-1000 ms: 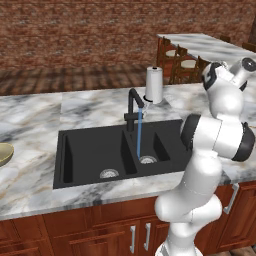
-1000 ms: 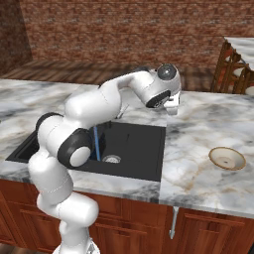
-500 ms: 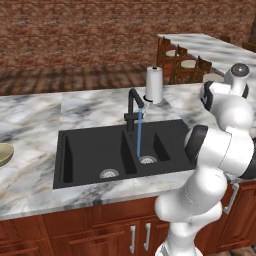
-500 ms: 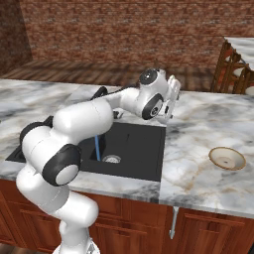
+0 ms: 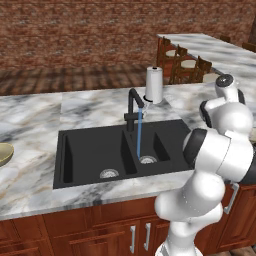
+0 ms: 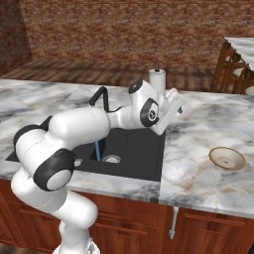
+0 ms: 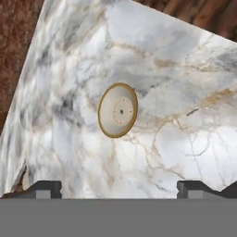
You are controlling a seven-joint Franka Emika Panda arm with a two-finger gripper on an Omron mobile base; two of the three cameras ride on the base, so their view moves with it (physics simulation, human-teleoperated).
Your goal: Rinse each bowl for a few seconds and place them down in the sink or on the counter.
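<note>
Marble, white with grey and tan veins, forms the desk (image 6: 198, 173) over reddish-brown wooden cabinets (image 5: 100, 230) with slim steel handles. A matte black rectangular sink (image 5: 90, 150) with two basins is set into it; each basin has a round steel drain. From a black gooseneck faucet (image 5: 134, 100) at the sink's 12 o'clock edge a thin blue stream of water (image 5: 139, 135) is seen falling into the right basin.

A shallow round bowl (image 6: 227, 158), brown-rimmed with a cream inside, rests on the desk at about 3 o'clock from the sink, well apart from it, in the right base view. In the hand view the same bowl (image 7: 117, 110) appears as a tilted disc with a golden rim and pale centre, lying on bare marble. A second bowl, the olive-tan bowl (image 5: 5, 154), is cut by the frame edge at 9 o'clock in the left base view, on the desk well left of the sink.

The fingers (image 7: 119, 189) are spread wide and nothing is held between them; they hang above the desk, apart from the cream bowl.

A white paper-towel roll (image 5: 154, 85) stands upright at 1 o'clock from the faucet. The room is bounded by a rough red brick wall (image 6: 124, 25), and wooden chairs (image 5: 185, 65) are ranged beside a second marble top beyond.
</note>
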